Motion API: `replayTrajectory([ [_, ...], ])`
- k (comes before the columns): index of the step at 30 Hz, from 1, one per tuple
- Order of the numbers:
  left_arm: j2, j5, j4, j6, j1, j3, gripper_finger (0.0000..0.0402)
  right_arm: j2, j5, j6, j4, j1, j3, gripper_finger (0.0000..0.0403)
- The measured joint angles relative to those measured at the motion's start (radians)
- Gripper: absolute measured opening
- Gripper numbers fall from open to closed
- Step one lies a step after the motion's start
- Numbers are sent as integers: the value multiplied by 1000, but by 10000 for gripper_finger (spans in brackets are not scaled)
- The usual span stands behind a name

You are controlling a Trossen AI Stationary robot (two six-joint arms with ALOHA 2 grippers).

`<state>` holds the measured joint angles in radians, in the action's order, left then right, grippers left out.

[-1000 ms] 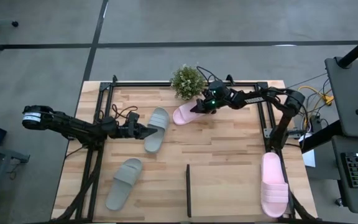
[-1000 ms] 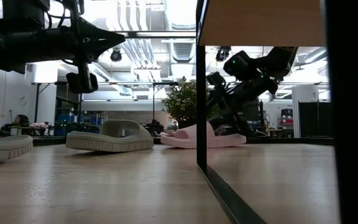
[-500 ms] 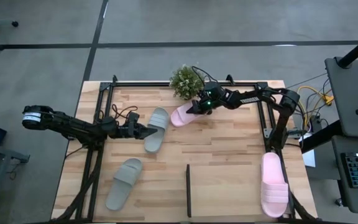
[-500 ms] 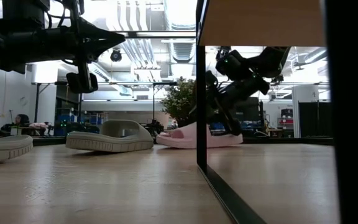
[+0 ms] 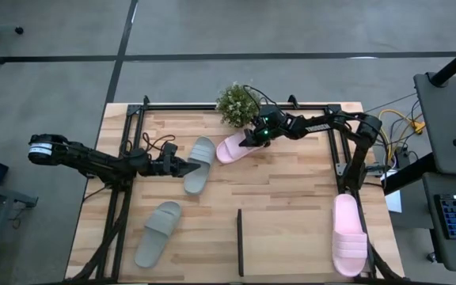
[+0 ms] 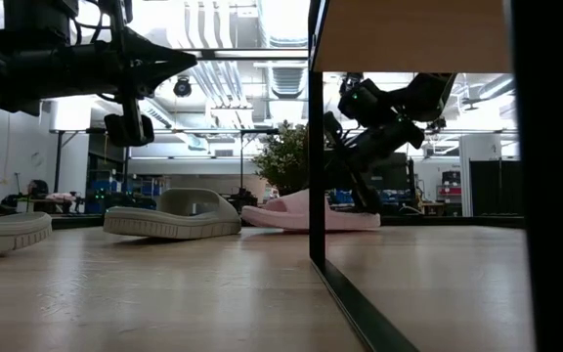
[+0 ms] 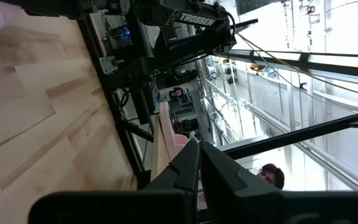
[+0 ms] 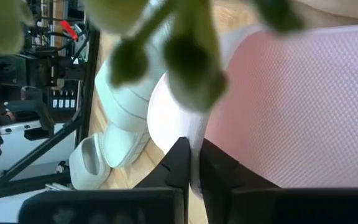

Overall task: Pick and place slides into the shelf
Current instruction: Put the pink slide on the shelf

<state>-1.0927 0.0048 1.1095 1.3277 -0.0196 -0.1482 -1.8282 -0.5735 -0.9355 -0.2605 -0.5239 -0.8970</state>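
High view: the right gripper [image 5: 249, 139] sits at the far middle of the table, with its fingers clamped together on the edge of a pale pink slide [image 5: 233, 147]. The right wrist view confirms the grip: the two dark fingers [image 8: 180, 160] meet on the thin pink rim of that slide [image 8: 303, 112], with blurred green leaves in front of the lens. This pink slide lies just in front of a small potted plant [image 5: 237, 103] at the table's far edge, and a grey-green slide [image 5: 199, 163] lies just beside it toward the left arm. In the low view the pink slide [image 6: 286, 215] rests on the tabletop with the right gripper [image 6: 352, 176] at its far end, and the grey-green slide [image 6: 172, 215] lies beside it. The left gripper [image 5: 195, 167] hangs over the near edge of that grey-green slide with its fingers pressed together and nothing between them; the left wrist view shows the closed fingers [image 7: 191, 168] pointing across bare planks toward the frame rails. A second grey-green slide [image 5: 157, 232] lies nearer the front on the left side of the table. The second pale pink slide [image 5: 348, 245] lies at the front right corner, on top of the shelf. The shelf [image 5: 240, 241] appears from above as a wide pale wooden board at the front right of the table with a thin dark left edge, well apart from the other three slides; in the low view it is a level wooden board overhead, held up by a black frame.
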Motion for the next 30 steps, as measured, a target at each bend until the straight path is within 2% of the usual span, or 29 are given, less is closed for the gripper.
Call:
replayTrajectory([
  [17,0,2,0,-6,0,0,0,13,-18,16,64,18,1,12],
  [30,0,12,0,-10,0,6,0,129,-21,145,290,22,2,12],
])
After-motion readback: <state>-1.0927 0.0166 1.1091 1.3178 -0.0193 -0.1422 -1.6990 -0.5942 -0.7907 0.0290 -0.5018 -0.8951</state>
